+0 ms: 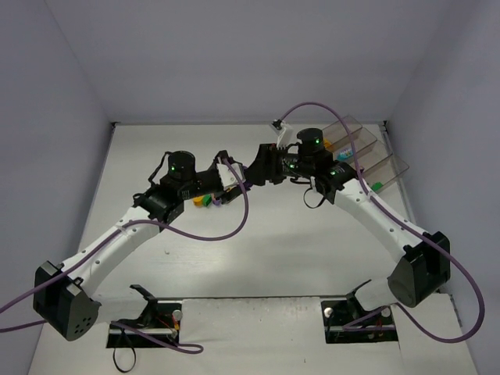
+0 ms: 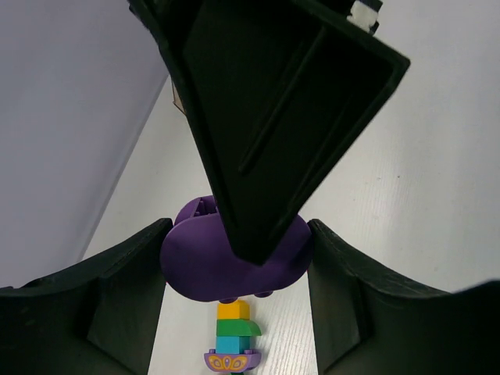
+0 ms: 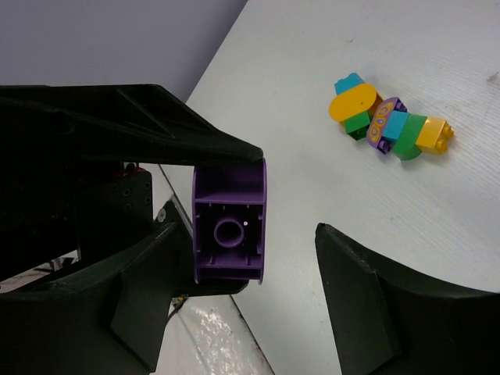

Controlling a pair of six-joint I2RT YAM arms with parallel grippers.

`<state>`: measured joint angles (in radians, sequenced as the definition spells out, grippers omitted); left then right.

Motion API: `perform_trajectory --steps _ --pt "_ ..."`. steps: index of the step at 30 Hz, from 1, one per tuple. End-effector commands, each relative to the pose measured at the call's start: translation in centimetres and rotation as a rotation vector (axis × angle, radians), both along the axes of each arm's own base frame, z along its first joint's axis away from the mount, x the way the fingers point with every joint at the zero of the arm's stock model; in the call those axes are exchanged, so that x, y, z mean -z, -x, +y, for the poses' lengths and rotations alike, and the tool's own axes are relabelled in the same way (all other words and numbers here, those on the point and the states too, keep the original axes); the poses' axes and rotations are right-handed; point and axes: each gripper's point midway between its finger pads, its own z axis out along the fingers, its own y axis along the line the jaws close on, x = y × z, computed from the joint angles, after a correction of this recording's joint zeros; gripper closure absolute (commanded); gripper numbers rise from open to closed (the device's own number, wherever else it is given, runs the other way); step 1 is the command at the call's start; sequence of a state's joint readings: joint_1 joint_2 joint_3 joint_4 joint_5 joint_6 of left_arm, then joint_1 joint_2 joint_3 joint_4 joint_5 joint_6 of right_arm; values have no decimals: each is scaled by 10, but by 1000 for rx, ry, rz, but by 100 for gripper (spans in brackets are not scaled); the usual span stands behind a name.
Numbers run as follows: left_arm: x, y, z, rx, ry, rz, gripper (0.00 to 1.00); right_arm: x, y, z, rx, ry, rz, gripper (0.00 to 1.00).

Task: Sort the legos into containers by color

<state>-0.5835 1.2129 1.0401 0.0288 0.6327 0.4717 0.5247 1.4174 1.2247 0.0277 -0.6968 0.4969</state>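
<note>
A purple brick [image 2: 195, 266] sits between the fingers of my left gripper [image 2: 238, 230], which is shut on it in the air over the table's middle [image 1: 238, 178]. My right gripper [image 3: 251, 230] is open around the same brick [image 3: 229, 234]; the brick lies close to one of its fingers and well apart from the other. One right finger shows above the brick in the left wrist view. A cluster of joined orange, green, teal, yellow and purple legos [image 1: 205, 201] lies on the table below [image 2: 233, 336] [image 3: 391, 125]. The clear containers [image 1: 367, 148] stand at the back right.
A few small bricks show inside the containers: yellow and teal [image 1: 341, 152] and green [image 1: 376, 185]. Purple cables loop off both arms. Walls close the table at the back and both sides.
</note>
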Motion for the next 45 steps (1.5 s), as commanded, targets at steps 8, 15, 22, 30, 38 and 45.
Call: perform_trajectory --steps 8,15,22,30,38,45 --pt "-32 5 -6 47 49 -91 100 -29 -4 19 -37 -46 -114 81" --pt "-15 -11 4 -97 61 12 41 -14 -25 -4 98 27 -144 100" --pt "7 -28 49 -465 155 177 15 28 -105 -150 701 208 -68 100" --pt "42 4 97 -713 251 414 11 69 -147 -322 1225 445 -4 98" --pt "62 20 130 -855 308 435 11 100 -190 -408 1400 513 86 97" --pt "66 17 134 -883 293 422 11 112 -228 -435 1437 522 93 93"
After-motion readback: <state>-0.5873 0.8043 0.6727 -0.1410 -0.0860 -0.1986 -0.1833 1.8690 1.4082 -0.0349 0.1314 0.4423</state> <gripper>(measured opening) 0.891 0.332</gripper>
